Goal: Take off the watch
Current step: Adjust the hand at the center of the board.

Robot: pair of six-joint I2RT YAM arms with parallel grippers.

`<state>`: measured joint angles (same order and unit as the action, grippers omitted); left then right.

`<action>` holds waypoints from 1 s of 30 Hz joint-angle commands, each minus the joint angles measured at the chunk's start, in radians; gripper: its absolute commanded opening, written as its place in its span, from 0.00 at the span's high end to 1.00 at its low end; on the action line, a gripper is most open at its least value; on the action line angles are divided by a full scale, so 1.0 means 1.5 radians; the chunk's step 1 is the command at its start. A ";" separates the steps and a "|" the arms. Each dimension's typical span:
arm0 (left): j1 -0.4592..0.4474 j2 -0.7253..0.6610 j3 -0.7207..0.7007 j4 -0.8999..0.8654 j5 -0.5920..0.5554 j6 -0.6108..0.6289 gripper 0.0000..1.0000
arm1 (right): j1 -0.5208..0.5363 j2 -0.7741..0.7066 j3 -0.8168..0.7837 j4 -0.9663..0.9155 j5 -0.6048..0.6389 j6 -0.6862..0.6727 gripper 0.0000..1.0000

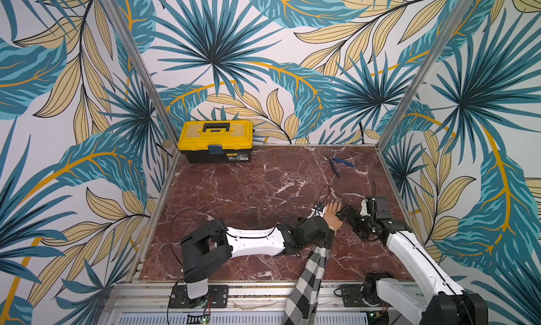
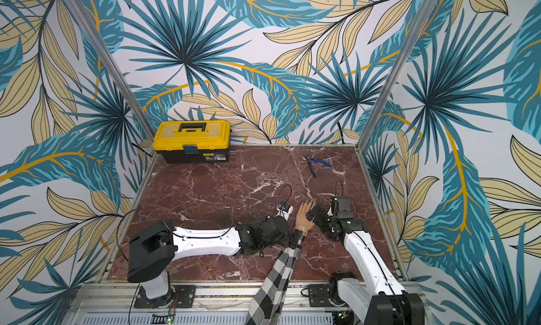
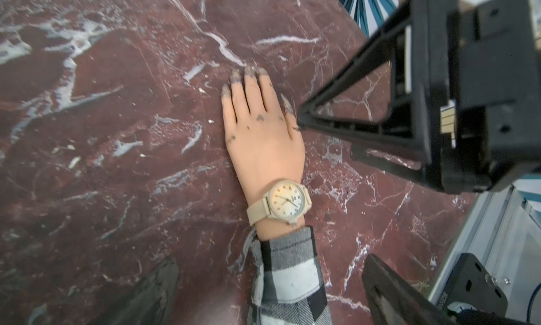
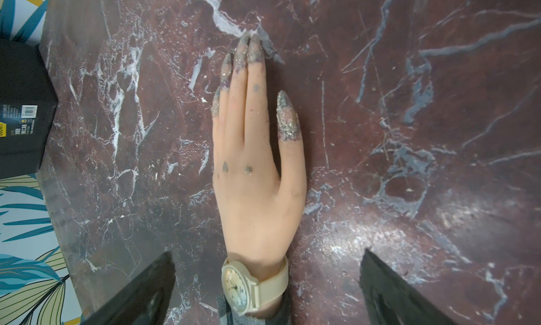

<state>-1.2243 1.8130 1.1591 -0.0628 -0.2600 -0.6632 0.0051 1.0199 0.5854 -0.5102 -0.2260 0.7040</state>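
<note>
The watch [image 3: 288, 202] has a round pale face and a beige strap, and is buckled round the wrist of a mannequin hand [image 3: 263, 139] that lies flat on the marble table. A black-and-white plaid sleeve [image 1: 310, 279] covers the forearm. My left gripper [image 3: 272, 291] is open above the sleeve, just behind the watch, with one finger on each side. My right gripper [image 4: 265, 288] is also open, and its fingers straddle the watch [image 4: 240, 282] without touching it. In both top views the two grippers crowd round the hand [image 1: 332, 215] [image 2: 304, 215].
A closed yellow toolbox [image 1: 215, 142] stands at the back left of the red marble table [image 1: 248, 192]. Blue-handled pliers [image 1: 339, 164] lie at the back right. Patterned walls enclose three sides. The right gripper's fingertip [image 3: 303, 120] sits close to the mannequin's thumb.
</note>
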 commanded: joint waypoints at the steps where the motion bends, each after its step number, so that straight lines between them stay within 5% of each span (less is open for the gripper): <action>1: -0.013 0.017 0.021 -0.064 0.015 -0.021 0.01 | 0.000 0.014 0.006 -0.004 -0.008 0.023 0.01; 19: -0.025 0.109 0.098 -0.108 0.011 0.015 0.01 | -0.021 0.018 -0.094 0.124 -0.072 0.080 0.01; 30: 0.005 0.109 0.048 -0.124 0.013 -0.023 0.01 | -0.029 0.040 -0.156 0.271 -0.109 0.102 0.01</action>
<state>-1.2358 1.9694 1.2648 -0.2245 -0.2306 -0.6704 -0.0296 1.0683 0.3870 -0.2001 -0.3656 0.8387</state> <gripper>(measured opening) 0.995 0.991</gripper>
